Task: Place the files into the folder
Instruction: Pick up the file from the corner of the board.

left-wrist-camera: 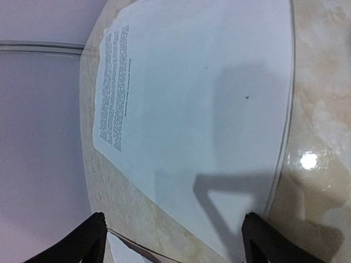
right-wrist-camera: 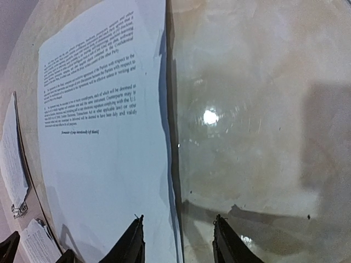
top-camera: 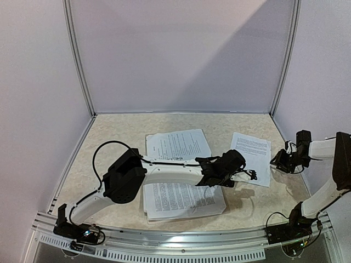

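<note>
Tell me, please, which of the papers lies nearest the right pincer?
The lone sheet at the right, just beside the right pincer; the back pile and front pile lie mid-table, farther off.

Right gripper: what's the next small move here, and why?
Probably ease the right gripper slightly forward and close on the loose sheet. Its jaws stand apart with nothing held, and the sheet's shadowed, seemingly lifted edge runs right into the gap between them, away from the main stack.
</note>
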### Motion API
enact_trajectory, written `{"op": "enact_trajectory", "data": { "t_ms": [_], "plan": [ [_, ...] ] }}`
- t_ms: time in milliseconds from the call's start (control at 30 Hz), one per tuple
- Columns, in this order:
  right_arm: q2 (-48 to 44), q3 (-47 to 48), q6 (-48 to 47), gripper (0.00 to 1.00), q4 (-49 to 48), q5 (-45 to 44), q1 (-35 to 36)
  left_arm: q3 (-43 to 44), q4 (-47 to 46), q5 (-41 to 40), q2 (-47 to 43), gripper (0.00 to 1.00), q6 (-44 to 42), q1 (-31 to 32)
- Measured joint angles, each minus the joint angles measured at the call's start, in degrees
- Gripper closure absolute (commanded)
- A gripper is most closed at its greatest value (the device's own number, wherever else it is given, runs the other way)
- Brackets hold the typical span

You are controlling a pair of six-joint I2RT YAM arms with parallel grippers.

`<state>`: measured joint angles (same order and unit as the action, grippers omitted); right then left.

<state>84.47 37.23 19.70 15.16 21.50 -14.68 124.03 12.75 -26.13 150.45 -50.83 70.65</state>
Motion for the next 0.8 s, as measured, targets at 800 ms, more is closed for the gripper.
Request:
{"op": "enact_trajectory", "data": {
  "t_ms": [800],
  "plan": [
    [11.45, 4.79, 6.99, 0.94, -12.98, 9.03, -1.27, 0.00, -0.07, -0.33, 0.04, 0.14, -0.13, 0.02]
  ]
}}
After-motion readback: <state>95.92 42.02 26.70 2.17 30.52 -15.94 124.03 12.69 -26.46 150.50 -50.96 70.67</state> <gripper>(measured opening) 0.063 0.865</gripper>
